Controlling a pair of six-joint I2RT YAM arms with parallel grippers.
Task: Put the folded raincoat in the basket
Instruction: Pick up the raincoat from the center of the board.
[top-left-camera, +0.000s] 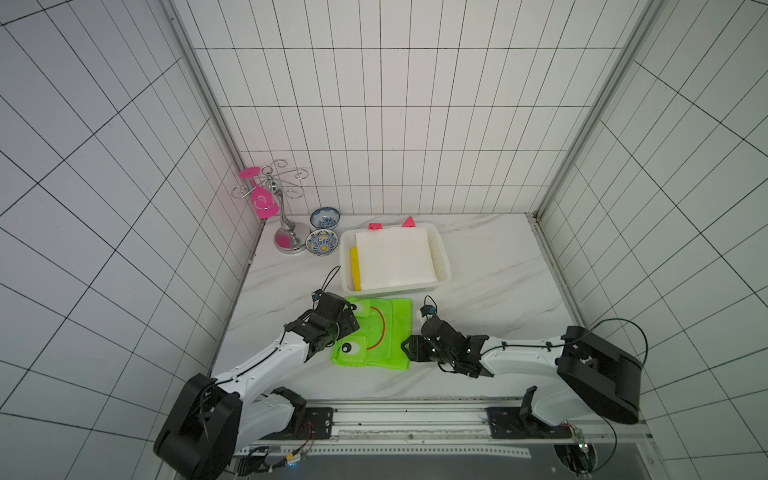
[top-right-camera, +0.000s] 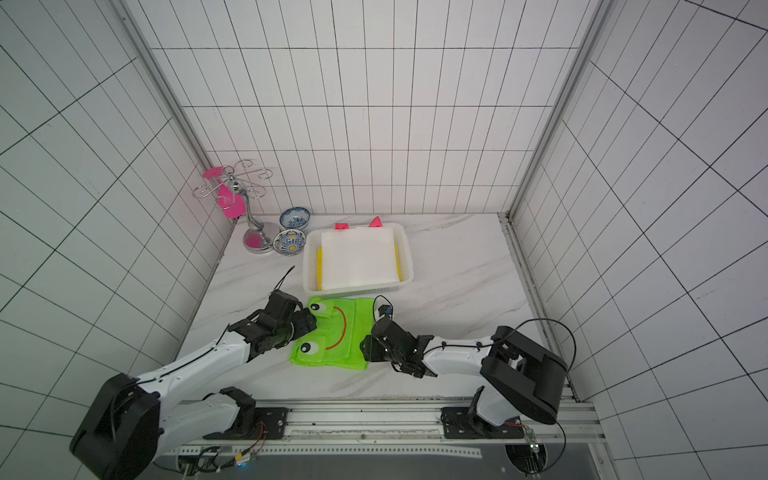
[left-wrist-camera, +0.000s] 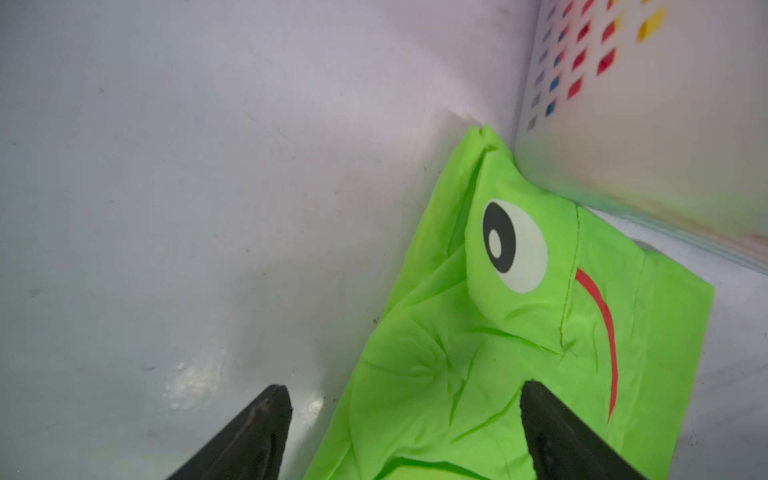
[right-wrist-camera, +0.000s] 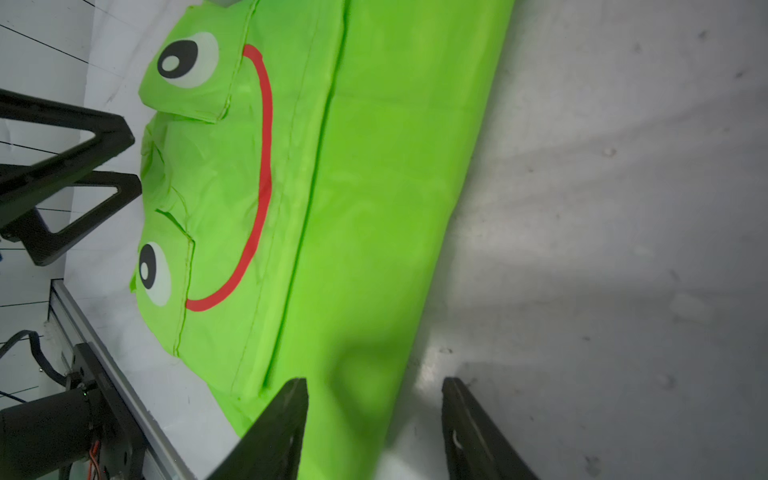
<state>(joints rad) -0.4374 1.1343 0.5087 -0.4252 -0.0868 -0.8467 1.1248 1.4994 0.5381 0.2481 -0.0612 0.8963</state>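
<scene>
The folded bright-green frog-face raincoat (top-left-camera: 376, 332) lies flat on the marbled counter (top-left-camera: 498, 270), its far edge touching the white perforated plastic basket (top-left-camera: 395, 286). The left tool (left-wrist-camera: 405, 390) and right tool (right-wrist-camera: 374, 384) stand spread astride its opposite edges, so this looks like the grasping step. Next, both should pinch, then lift together over the rim.

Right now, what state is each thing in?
Basket: upright, holding a white sheet.
Raincoat: folded, flat, outside basket.
Left gripper: open, astride raincoat's edge.
Right gripper: open, astride the opposite edge.
Bowls: upright.
Rack: upright, pink glass hanging.
</scene>
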